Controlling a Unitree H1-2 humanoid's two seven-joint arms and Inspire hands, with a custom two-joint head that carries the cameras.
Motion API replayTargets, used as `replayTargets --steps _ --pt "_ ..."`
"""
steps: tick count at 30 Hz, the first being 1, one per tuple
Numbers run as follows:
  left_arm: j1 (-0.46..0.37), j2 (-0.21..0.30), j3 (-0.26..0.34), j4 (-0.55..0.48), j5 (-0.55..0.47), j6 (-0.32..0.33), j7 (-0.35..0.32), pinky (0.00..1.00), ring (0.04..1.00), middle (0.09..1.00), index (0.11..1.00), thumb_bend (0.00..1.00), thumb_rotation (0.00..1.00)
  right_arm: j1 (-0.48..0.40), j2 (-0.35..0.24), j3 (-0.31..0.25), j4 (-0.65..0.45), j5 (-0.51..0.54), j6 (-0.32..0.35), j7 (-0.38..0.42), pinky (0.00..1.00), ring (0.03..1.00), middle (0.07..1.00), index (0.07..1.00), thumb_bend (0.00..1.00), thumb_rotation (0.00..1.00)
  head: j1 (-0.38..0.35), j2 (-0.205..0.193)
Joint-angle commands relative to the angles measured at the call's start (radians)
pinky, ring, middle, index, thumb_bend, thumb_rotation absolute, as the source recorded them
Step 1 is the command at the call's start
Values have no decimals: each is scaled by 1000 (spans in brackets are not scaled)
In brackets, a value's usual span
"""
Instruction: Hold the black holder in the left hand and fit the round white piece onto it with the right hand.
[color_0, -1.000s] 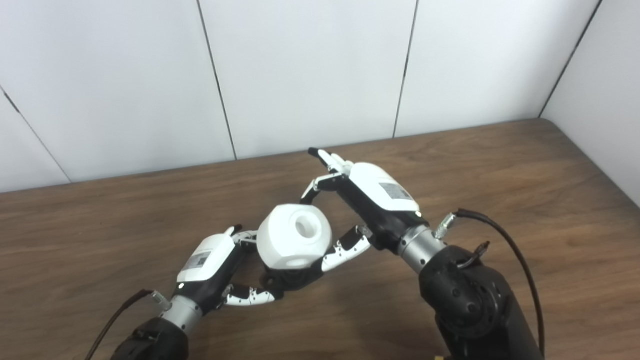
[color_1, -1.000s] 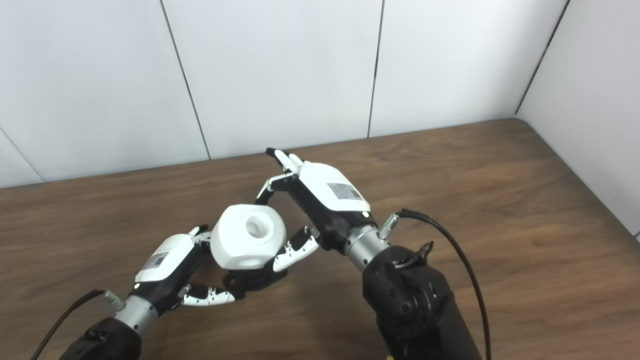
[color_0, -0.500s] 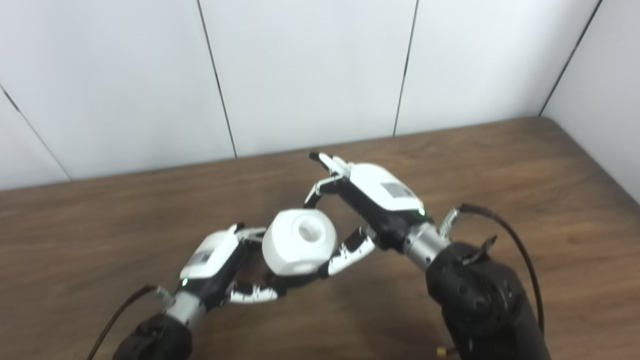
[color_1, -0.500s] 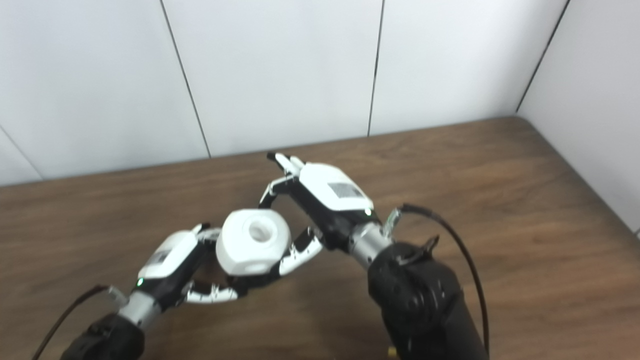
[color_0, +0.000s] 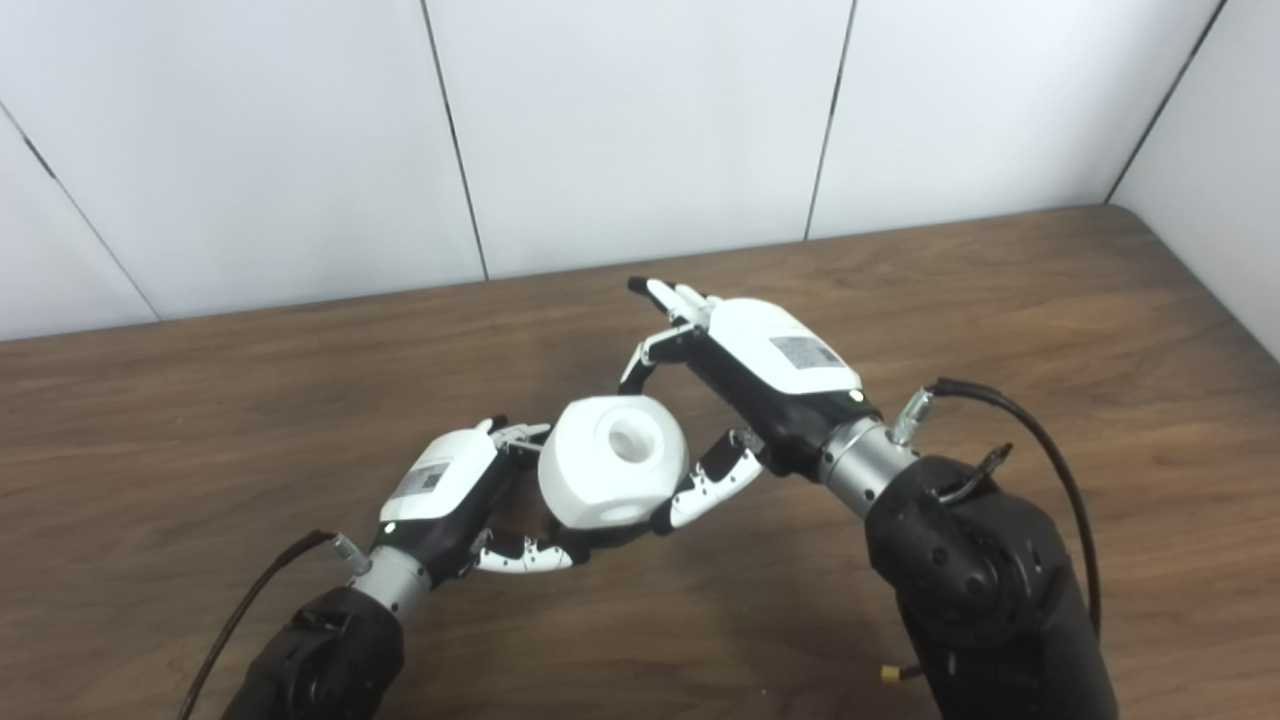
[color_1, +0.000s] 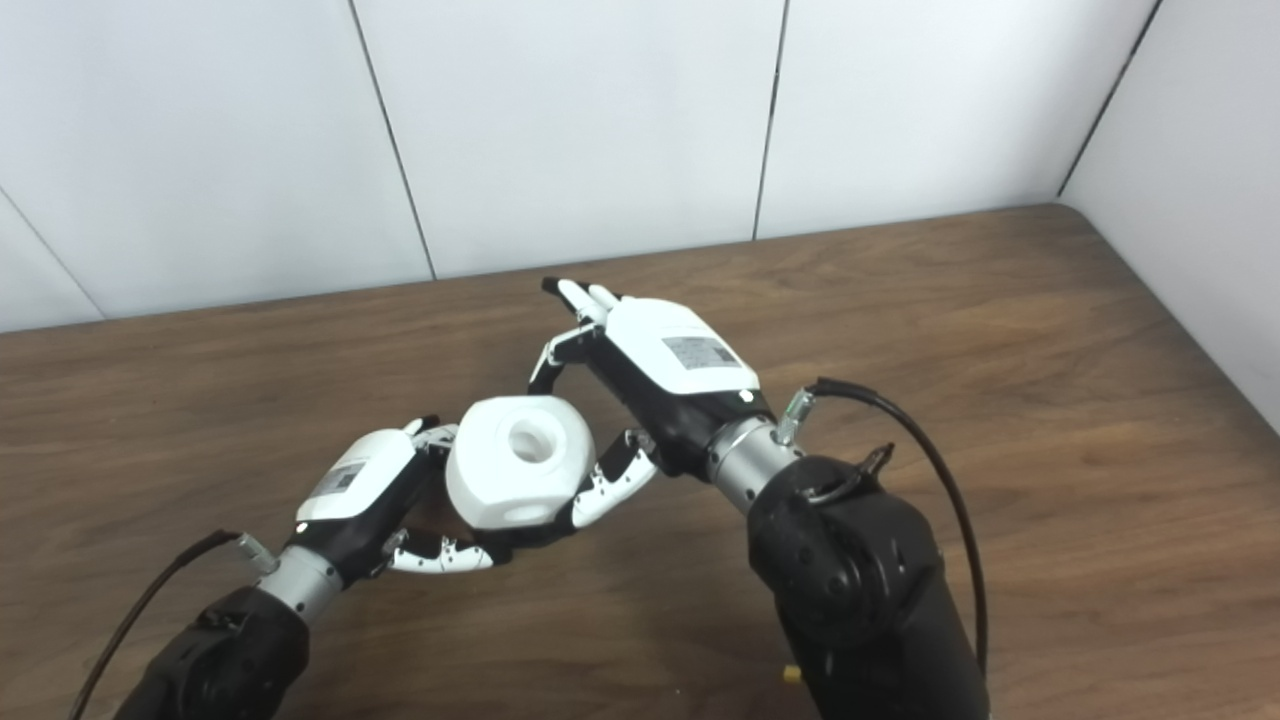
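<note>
White piece (color_0: 612, 458) sitting on holder (color_0: 600, 541) above bench (color_0: 1000, 300), pinched by right hand (color_0: 740, 385); left hand (color_0: 455, 495) gripping holder. Maybe tipping off if pushed crooked.

No words or numbers can be read anywhere. The right hand (color_0: 745, 385) carries a small grey sticker (color_0: 805, 351) on its white back, with print too fine to make out. The left hand (color_0: 450, 495) carries a like sticker (color_0: 427, 479), also blurred and unreadable.
</note>
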Motion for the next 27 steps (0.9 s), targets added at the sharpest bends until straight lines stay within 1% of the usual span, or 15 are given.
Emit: replayTargets --steps 1,9,13,14,17,21,27 --pt "-23 -2 -4 -24 5 -9 1 1000 892 882 481 516 43 -12 8 4 -13 -19 -42 -36 1000 1000 1000 478 518 131 -1 0" --pt "-20 -6 -3 -23 12 -10 6 1000 891 878 481 516 44 12 32 22 30 -76 -97 -73 1000 1000 1000 480 518 132 -1 -6" --pt "-18 -10 0 -18 8 -13 11 1000 890 877 482 516 43 21 36 27 52 -122 -130 -102 1000 1000 1000 480 518 133 -1 -9" --pt "-18 -10 -1 -15 9 -16 15 1000 889 875 482 516 43 24 37 30 61 -143 -141 -116 1000 1000 1000 480 519 132 -2 -15" --pt "-18 -11 -2 -12 14 -17 17 1000 887 875 482 516 44 33 45 29 81 -177 -164 -149 1000 1000 1000 480 520 129 -3 -16" --pt "-17 -14 -2 -9 12 -18 18 1000 888 874 482 516 43 44 61 22 107 -202 -179 -187 1000 1000 1000 481 520 127 -3 -22" --pt "-16 -16 -1 -5 15 -21 25 1000 884 870 481 516 43 46 69 14 121 -224 -188 -199 1000 1000 1000 481 520 127 -2 -25"
